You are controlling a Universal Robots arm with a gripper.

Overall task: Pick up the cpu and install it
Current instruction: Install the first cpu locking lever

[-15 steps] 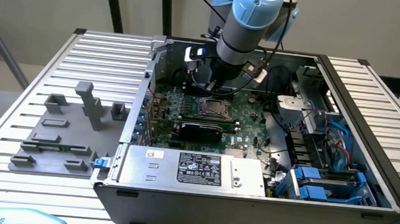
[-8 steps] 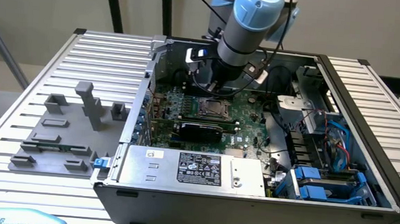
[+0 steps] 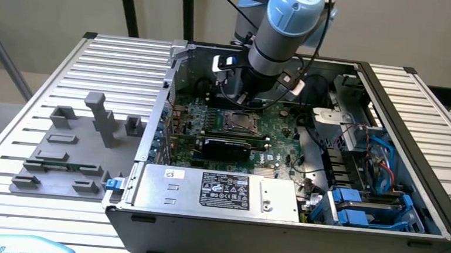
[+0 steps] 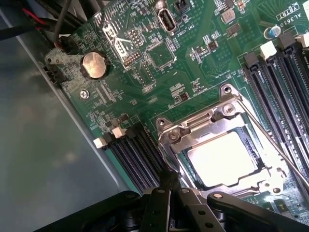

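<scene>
Exterior view, arm: my arm point(image 3: 282, 30) reaches down into the open computer case point(image 3: 282, 230), which lies on the slatted tabletop point(image 3: 22, 120).
Exterior view, position: the wrist hangs over the motherboard point(image 3: 283, 136), just behind the socket point(image 3: 223, 116) as this camera looks.
Exterior view, cpu: a pale square, the cpu point(image 3: 237, 122), lies inside the socket, well behind the grey power-supply box point(image 3: 214, 190).
Wrist view, pincer: my pincer point(image 4: 169, 182) is closed, tips pressed together, nothing between them.
Wrist view, contact: the tips sit at the socket's metal frame, at the corner nearest the memory slots point(image 4: 137, 154). I cannot tell whether they touch it.
Wrist view, cpu: the silvery-beige chip point(image 4: 224, 157) lies flat within the frame, level as far as I can judge.
Wrist view, surroundings: a thin wire lever point(image 4: 282, 152) runs along the far side of the frame, and a coin battery point(image 4: 94, 65) sits well apart.
Step in hand: placing looks done, since the chip rests in its seat and I hold nothing.
Next move calls for: care near the frame and lever, with no sideways nudge to the seated chip.
</scene>
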